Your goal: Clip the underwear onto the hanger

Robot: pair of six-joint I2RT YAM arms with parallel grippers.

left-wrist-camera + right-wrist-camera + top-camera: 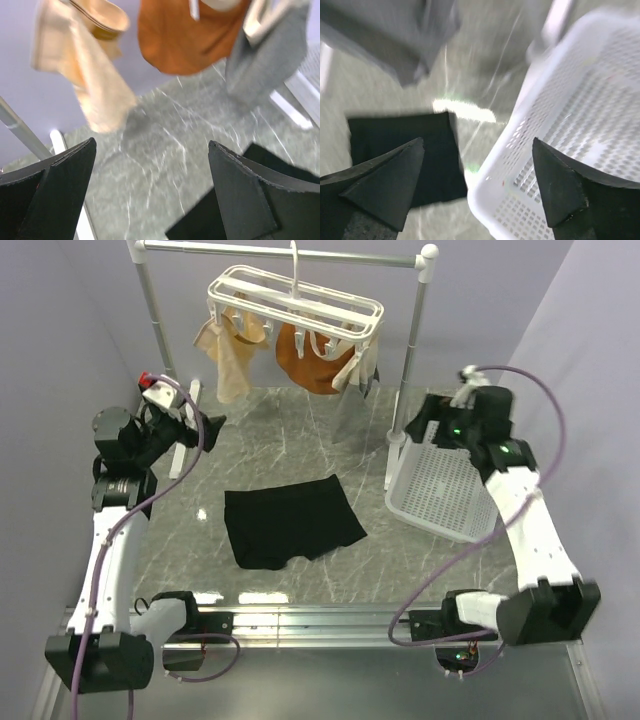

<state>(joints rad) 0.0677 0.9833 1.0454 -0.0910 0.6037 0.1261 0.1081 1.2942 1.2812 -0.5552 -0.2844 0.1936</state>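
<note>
The black underwear point(290, 522) lies flat on the marbled table, in the middle between the two arms. High at the back, the white hanger point(295, 298) hangs from the rail by its hook. My left gripper point(215, 423) hovers to the left of the underwear, open and empty. In the left wrist view that gripper point(152, 142) looks across the table, with a corner of the underwear point(195, 222) low between its fingers. My right gripper point(420, 425), also open and empty, hangs over the basket's far-left rim. The right wrist view shows this gripper point(478, 141) above the rim and the underwear point(395, 132) further left.
A white laundry basket point(440, 490) stands at the right, seen close up as the basket point(580, 100) under my right gripper. A tan garment point(228, 355), an orange garment point(305, 360) and a grey one point(365, 370) hang from the hanger. The metal rail stand point(410, 350) frames the back.
</note>
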